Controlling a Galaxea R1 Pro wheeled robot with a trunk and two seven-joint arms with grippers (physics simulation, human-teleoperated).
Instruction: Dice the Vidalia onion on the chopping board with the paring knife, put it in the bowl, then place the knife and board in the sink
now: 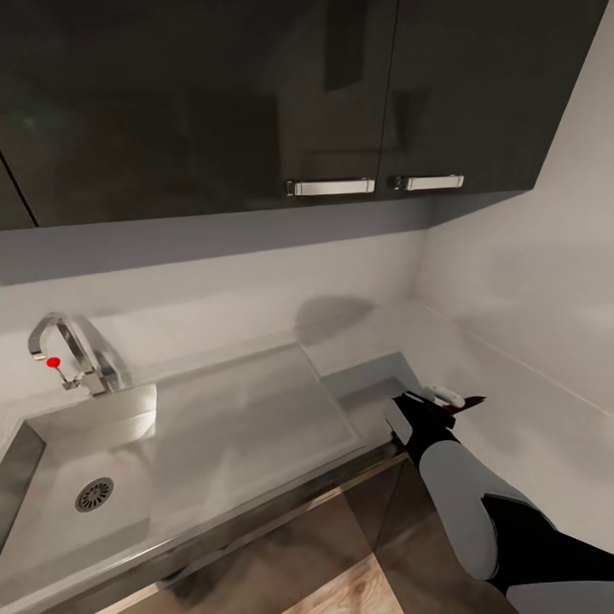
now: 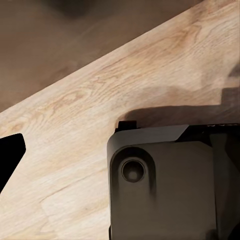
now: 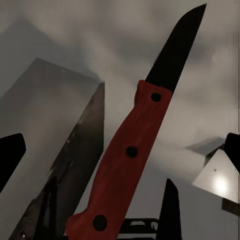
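While my right gripper (image 1: 445, 401) is open over the paring knife (image 3: 131, 150), blade forward over the countertop (image 1: 520, 409), transfer toward the sink (image 1: 77, 477) appears pending.

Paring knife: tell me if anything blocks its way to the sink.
Nothing visible does. The right gripper is open over the paring knife at the countertop; between it and the sink lies only the flat, bare drainboard.

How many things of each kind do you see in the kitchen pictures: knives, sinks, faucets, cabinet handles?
Knives: 1, the paring knife, between the open fingers of the right gripper
Sinks: 1, the sink
Faucets: 1, the faucet
Cabinet handles: 2
Total: 5
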